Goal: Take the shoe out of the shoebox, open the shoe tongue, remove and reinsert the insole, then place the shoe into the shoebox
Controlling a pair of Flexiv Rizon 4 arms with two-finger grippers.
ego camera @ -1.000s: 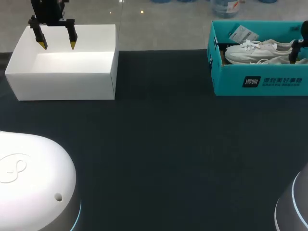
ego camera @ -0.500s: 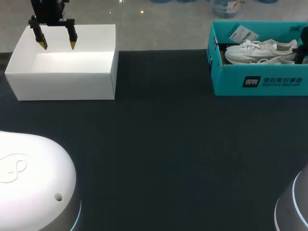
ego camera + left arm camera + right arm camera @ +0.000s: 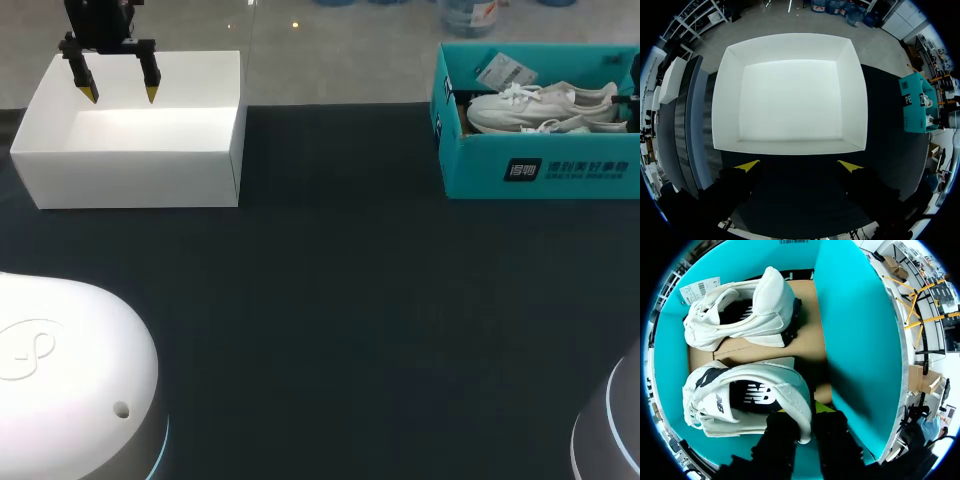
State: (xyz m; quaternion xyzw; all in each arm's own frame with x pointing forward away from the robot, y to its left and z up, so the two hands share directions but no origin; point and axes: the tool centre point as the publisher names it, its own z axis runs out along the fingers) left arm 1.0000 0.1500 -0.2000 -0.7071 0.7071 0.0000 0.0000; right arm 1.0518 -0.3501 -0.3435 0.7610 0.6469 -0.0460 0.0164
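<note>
In the shoebox | right tool pinches the near shoe by its heel rim | left tool spread over white box | risk: shallow heel grip may slip on lifting, or snag the second shoe.

White shoes in teal shoebox; left claw spread over white box.

White shoe with black lining, teal shoebox, white box.

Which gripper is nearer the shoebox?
Right. The right gripper is inside the shoebox, at a shoe heel; the left gripper hangs over the white box, across the table.
</note>
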